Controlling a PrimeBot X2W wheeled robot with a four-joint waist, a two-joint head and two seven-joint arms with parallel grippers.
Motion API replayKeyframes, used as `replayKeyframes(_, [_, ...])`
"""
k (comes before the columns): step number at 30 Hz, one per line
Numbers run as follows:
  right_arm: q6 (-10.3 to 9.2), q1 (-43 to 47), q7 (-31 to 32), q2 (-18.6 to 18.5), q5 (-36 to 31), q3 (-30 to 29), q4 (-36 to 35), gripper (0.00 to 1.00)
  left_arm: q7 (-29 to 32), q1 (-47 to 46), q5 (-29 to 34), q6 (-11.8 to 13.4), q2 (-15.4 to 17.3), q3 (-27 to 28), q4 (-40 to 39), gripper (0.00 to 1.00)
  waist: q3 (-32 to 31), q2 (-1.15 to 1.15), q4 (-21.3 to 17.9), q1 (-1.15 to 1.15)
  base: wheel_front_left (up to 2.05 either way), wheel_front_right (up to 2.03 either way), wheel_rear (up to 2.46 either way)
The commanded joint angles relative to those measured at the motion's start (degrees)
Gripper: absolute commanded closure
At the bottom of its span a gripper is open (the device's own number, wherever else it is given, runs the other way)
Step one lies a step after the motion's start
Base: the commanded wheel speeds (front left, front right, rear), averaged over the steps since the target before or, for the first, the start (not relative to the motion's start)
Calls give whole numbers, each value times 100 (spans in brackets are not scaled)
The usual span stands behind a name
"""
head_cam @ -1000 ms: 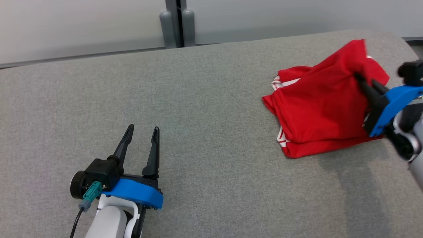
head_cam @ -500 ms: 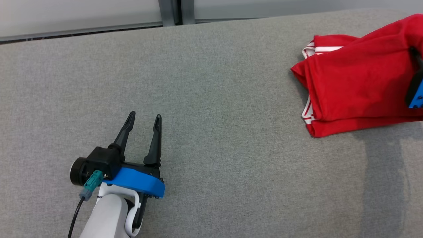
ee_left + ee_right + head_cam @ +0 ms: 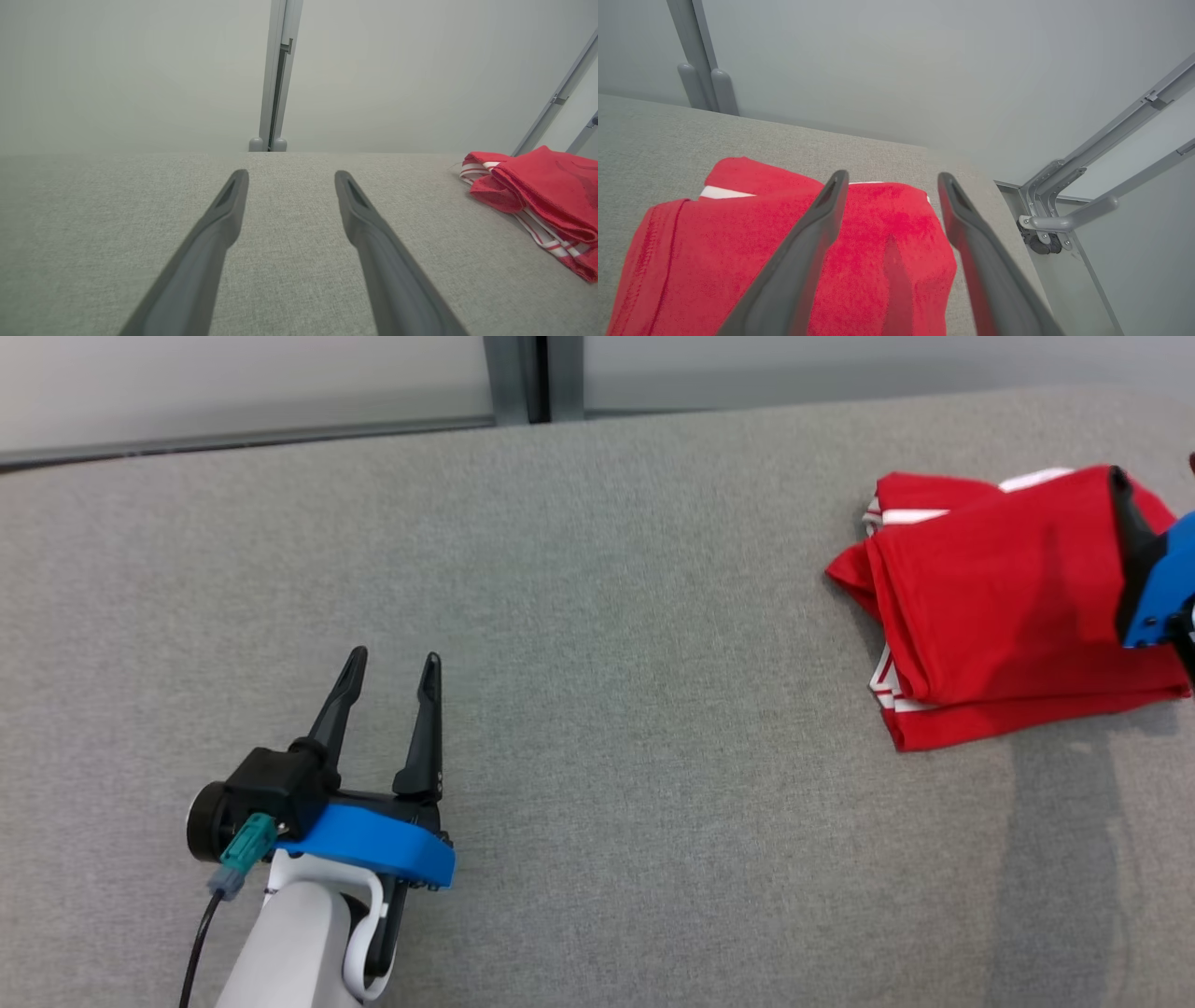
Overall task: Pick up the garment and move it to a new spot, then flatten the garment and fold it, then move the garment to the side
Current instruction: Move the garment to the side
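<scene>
The garment (image 3: pixel 990 607) is red with white stripes and lies folded in a flat bundle at the far right of the grey fabric table (image 3: pixel 597 569). The left wrist view shows the garment (image 3: pixel 537 196) off to the right. My right gripper (image 3: pixel 893 176) hovers just above the garment (image 3: pixel 784 252), jaws open, nothing between them. One of its dark fingers (image 3: pixel 1131 537) and its blue mount show at the head view's right edge, over the cloth. My left gripper (image 3: pixel 393 656) rests open at the lower left, far from the garment, and its fingers (image 3: pixel 290 175) hold nothing.
The table's right edge (image 3: pixel 971 186) runs close beside the garment, with a grey metal frame (image 3: pixel 1064 205) beyond it. A pale wall with a grey post (image 3: pixel 527 378) stands behind the table's far edge. Bare fabric stretches between the two grippers.
My right gripper has opened and let go of the garment, whose lifted top has settled flat. The head camera has shifted. The left gripper has kept its place.
</scene>
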Motion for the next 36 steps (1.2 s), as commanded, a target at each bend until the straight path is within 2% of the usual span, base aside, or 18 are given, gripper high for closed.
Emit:
replayKeyframes(1, [-1, 32, -65, 47, -42, -19, -4, 0, -25, 69, -33, -16, -6, 48, -12, 0, -68, 0, -18, -1, 0, 0, 0])
replayKeyframes(7, [-1, 470, -446, 324, -99, -114, -617, 0, -26, 322, -91, 9, -52, 393, -156, 0, -584, 0, 44, -1, 0, 0, 0])
replayKeyframes(19, [-1, 2374, -474, 680, -154, -582, -2832, 0, -20, 990, -207, 3, -71, 912, -398, 0, -1586, 0, 59, -1, 0, 0, 0])
replayKeyframes(24, [-1, 3103, -473, 810, -256, -936, -3694, 0, -20, 1116, -222, 38, -101, 1077, -574, 0, -1693, 0, 89, -1, 0, 0, 0])
replayKeyframes(30, [0, 4095, -473, 1154, -426, -1471, -4574, 0, -20, 1213, -250, 61, -131, 1182, -525, 0, -1722, 0, 150, -1, 0, 0, 0])
replayKeyframes(36, [0, 4807, -472, 1486, -560, -1910, -4929, 0, -20, 1307, 56, 70, -126, 1130, -341, 0, -1742, 0, 217, -1, 0, 0, 0])
